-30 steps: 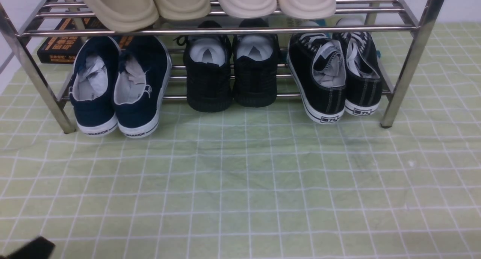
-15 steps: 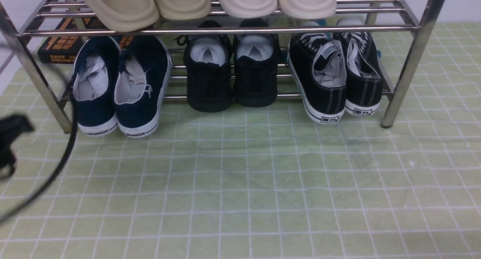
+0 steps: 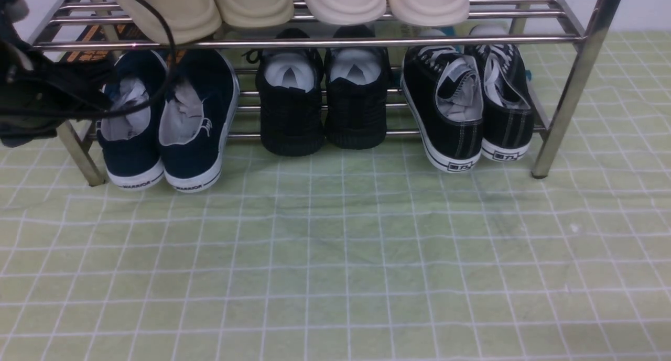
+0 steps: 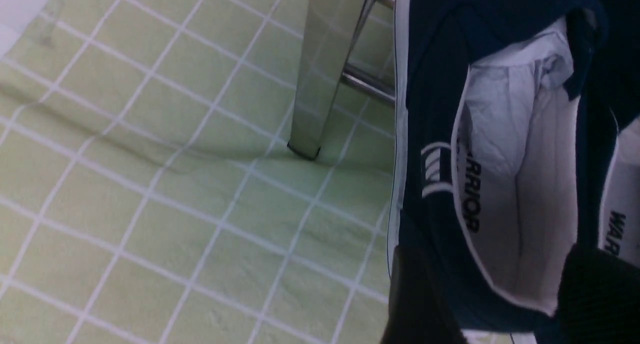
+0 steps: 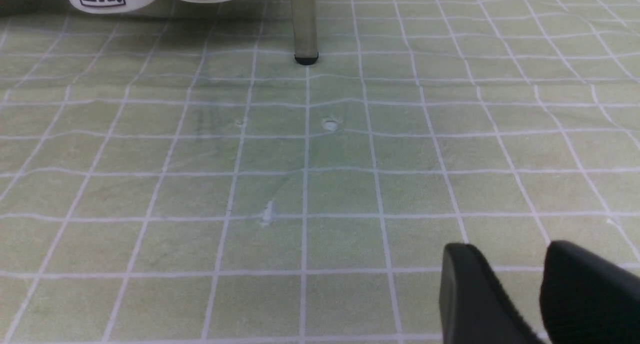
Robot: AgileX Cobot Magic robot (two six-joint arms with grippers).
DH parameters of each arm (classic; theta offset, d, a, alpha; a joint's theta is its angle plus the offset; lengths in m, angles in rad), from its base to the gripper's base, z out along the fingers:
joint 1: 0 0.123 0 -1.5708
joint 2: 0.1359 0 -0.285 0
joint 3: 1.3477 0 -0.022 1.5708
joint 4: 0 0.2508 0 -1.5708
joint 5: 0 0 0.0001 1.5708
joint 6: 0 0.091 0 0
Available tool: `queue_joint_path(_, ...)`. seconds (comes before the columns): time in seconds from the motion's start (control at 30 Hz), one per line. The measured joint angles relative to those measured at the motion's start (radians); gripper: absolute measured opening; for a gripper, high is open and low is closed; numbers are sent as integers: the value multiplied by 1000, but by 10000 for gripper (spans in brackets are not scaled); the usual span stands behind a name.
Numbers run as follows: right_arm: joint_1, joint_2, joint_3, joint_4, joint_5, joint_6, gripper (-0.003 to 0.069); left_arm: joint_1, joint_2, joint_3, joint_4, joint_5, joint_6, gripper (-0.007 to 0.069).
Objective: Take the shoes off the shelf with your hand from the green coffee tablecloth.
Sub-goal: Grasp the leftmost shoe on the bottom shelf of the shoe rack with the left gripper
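Observation:
The navy-blue shoes stand side by side at the left end of the shelf's (image 3: pixel 314 42) lower tier, heels toward me: the left shoe (image 3: pixel 131 156) and the right shoe (image 3: pixel 196 151), white soles printed "WARRIOR". The pale green tablecloth (image 3: pixel 341 256) lies under and in front of the rack. My left gripper (image 3: pixel 97 96) has reached the left shoe's heel. In the left wrist view it (image 4: pixel 500 304) is open, its two black fingers on either side of that shoe's heel (image 4: pixel 505 184). My right gripper (image 5: pixel 520 284) is open and empty, low over the cloth, out of the front view.
All-black knit shoes (image 3: pixel 322 109) and black lace-up sneakers (image 3: pixel 466 115) share the lower tier. Beige slippers (image 3: pixel 288 4) sit on the top tier. A dark book (image 3: pixel 86 39) lies behind the left arm. Chrome legs stand at left (image 4: pixel 325 84) and right (image 3: pixel 563 99).
My left arm has come up from the lower left edge to the left navy shoe's heel, its cables now looping across the rack's left end. The shoes have not moved.

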Motion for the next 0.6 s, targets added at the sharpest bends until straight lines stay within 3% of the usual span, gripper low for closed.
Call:
queue_joint_path(0.4,0,0,0,0,0,0,237,0,138,-1,163,-82,-158,410)
queue_joint_path(0.6,0,0,0,0,0,0,237,0,216,-2,265,-195,-275,410)
